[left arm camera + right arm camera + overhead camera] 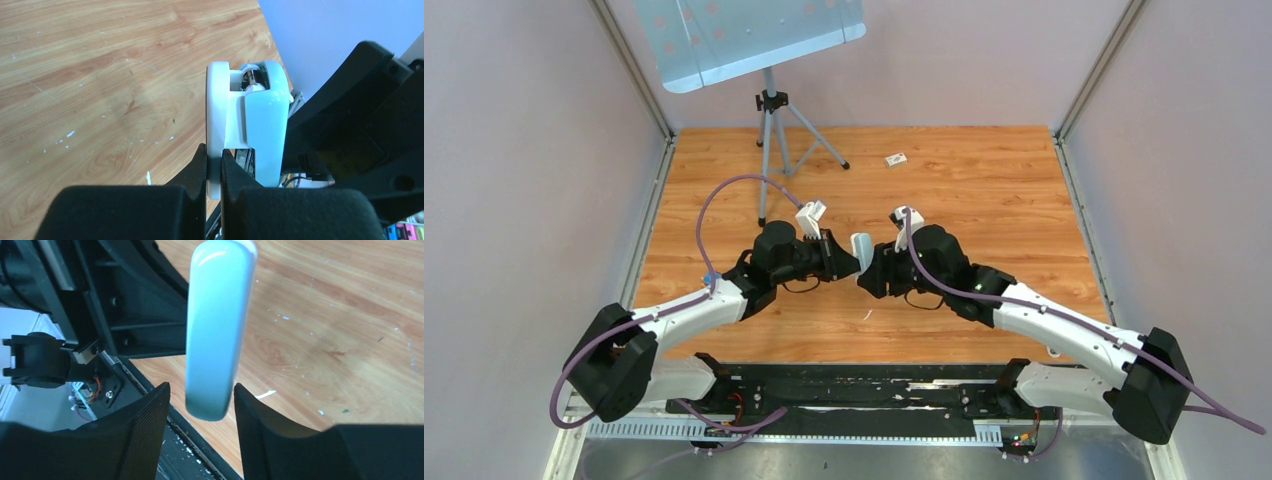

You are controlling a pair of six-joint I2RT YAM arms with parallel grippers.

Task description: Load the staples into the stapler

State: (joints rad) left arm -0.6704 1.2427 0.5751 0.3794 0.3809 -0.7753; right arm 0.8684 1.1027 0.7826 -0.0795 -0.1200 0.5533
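The stapler [861, 250], with a light blue top and a white base, hangs in the air between my two grippers over the middle of the wooden table. My left gripper [215, 160] is shut on the thin white base plate [217, 110], and the blue top [262, 120] stands just to the right of it. My right gripper [201, 387] is open around the rounded end of the blue top [215, 330], with a gap on each side of it. The staples show in no view.
A small white box [896, 159] lies far back on the table. A tripod [771, 120] with a pale panel [754, 35] stands at the back left. A white sliver [867, 316] lies under the grippers. A black rail [854, 385] runs along the near edge.
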